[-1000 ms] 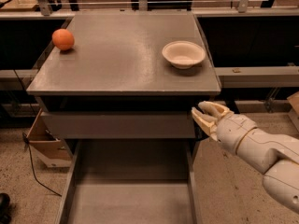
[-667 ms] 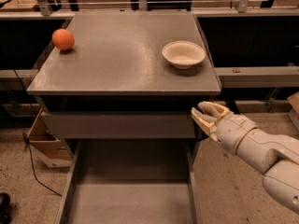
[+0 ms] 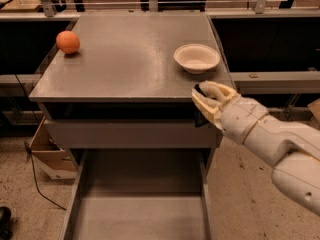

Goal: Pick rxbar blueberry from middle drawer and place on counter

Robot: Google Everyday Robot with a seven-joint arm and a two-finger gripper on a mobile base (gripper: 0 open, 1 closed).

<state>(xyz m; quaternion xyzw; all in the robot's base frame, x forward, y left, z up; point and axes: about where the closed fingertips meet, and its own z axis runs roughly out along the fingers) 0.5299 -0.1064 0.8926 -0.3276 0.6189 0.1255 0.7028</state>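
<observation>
Tool (image 3: 198, 94) at counter (image 3: 125, 59) front-right edge, gripping rxbar blueberry (image 3: 198, 88), long axis upright

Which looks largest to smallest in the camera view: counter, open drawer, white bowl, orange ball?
Largest first: counter, open drawer, white bowl, orange ball. The tool, at the counter's front right edge, sits nearer the camera, so I leave it unranked.
</observation>
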